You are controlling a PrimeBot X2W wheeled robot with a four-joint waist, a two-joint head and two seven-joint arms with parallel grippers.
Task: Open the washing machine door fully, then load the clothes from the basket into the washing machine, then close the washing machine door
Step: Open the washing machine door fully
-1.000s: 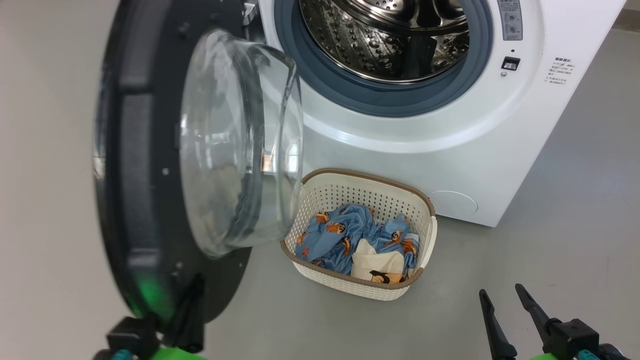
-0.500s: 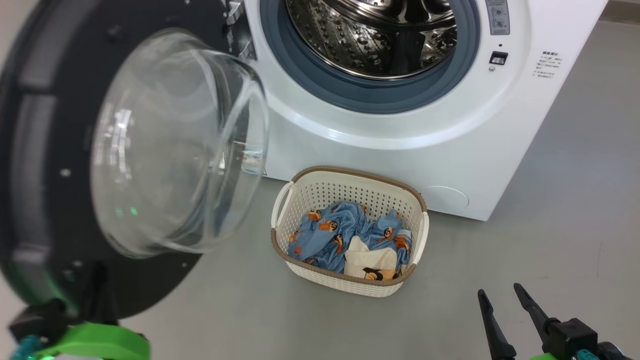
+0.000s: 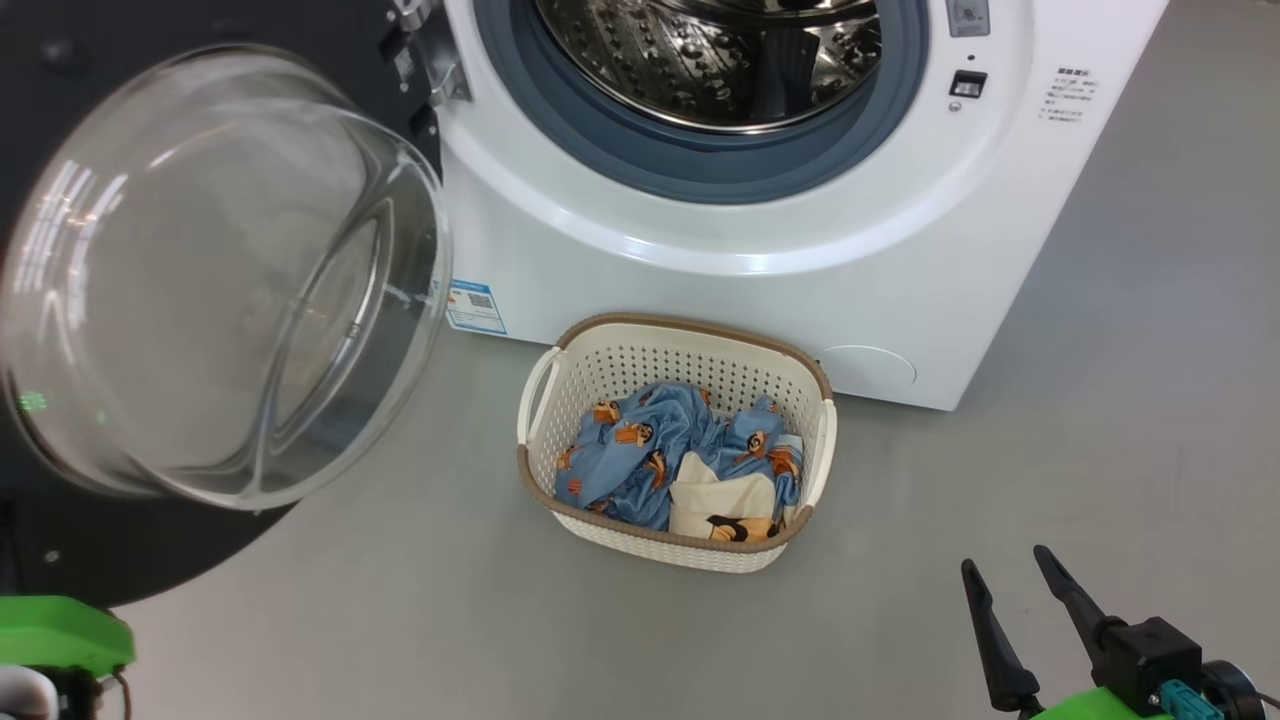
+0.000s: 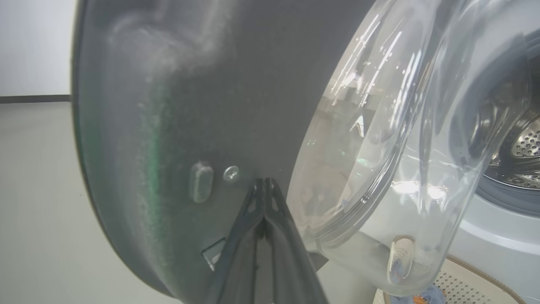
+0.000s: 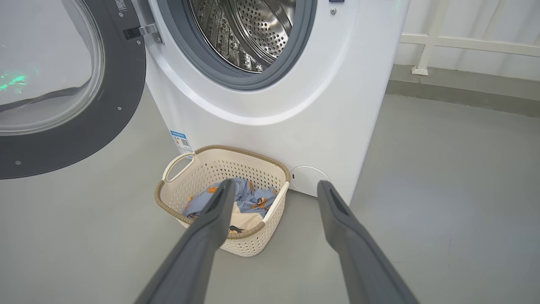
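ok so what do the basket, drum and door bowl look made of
Basket: likely matte cream plastic, moulded perforations, brown woven-look rim. Drum: shiny steel by its look, mirror glints, punched holes. Door bowl: clear glass or plastic, see-through with bright reflections.

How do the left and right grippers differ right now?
The left gripper is shut, fingers together; the right gripper is open, fingers apart. The left gripper's tips are at the dark inner face of the washing machine door; the right gripper hangs free, pointing toward the basket. Both hold nothing.
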